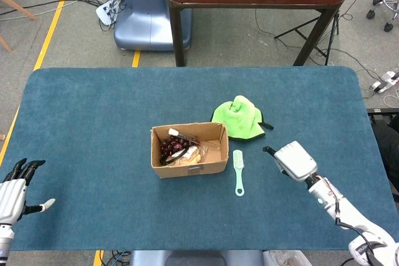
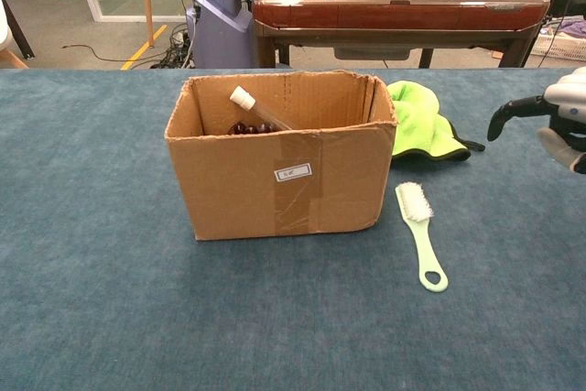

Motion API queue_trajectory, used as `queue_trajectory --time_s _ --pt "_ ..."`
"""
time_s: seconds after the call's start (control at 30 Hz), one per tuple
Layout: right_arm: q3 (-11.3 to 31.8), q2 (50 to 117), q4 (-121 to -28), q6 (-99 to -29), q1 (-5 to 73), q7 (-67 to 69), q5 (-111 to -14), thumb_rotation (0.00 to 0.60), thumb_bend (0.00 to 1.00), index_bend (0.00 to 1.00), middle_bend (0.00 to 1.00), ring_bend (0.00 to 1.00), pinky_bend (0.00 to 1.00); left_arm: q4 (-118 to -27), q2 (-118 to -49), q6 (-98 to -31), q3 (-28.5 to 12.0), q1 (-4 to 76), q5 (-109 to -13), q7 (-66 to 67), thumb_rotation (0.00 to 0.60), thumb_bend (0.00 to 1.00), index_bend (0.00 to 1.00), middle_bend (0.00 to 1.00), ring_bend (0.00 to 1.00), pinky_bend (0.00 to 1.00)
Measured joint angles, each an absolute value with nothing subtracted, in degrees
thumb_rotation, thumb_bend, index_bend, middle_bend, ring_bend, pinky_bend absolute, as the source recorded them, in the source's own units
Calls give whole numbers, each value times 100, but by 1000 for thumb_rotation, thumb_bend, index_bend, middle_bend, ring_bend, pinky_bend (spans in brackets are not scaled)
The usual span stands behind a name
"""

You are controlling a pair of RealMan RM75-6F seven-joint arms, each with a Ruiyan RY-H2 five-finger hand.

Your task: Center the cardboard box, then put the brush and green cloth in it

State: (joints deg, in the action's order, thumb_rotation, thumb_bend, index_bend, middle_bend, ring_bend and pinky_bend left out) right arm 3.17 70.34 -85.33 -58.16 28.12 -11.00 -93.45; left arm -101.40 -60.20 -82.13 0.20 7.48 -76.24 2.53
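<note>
Beside the brush (image 1: 239, 171), right hand (image 1: 294, 161), empty, fingers apart

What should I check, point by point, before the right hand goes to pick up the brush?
1. Brush free on the table beside the cardboard box, nothing on top of it: ok.
2. Right hand holds nothing: ok.
3. Path from the right hand to the brush is free of objects: ok.
4. Green cloth lies apart from the brush, so it should not be dragged along: ok.
5. Box top open, with some room left beside the things already inside: ok.
6. Left hand stays far from the box, at the table's edge, holding nothing: ok.
</note>
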Motion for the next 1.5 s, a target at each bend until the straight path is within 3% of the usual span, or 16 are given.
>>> queue_trajectory --time_s 0.37,0.83,1.5 --pt "192 7676 -7884 -5496 3266 -949 -9506 600 898 291 972 1000 1000 -10219 -5961 -8379 -22 528 -7516 453 600 92 170 166 38 155" --pt "59 8165 -7526 -5178 3664 -835 -9486 600 979 291 974 1000 1000 -10382 -5880 -8471 -180 367 -7218 774 600 107 172 166 38 155" --pt "-157 8835 -6583 -5286 3951 71 -9612 600 1000 282 979 1000 1000 -10427 -5803 -8338 -271 315 -7167 711 600 110 180 166 38 155"
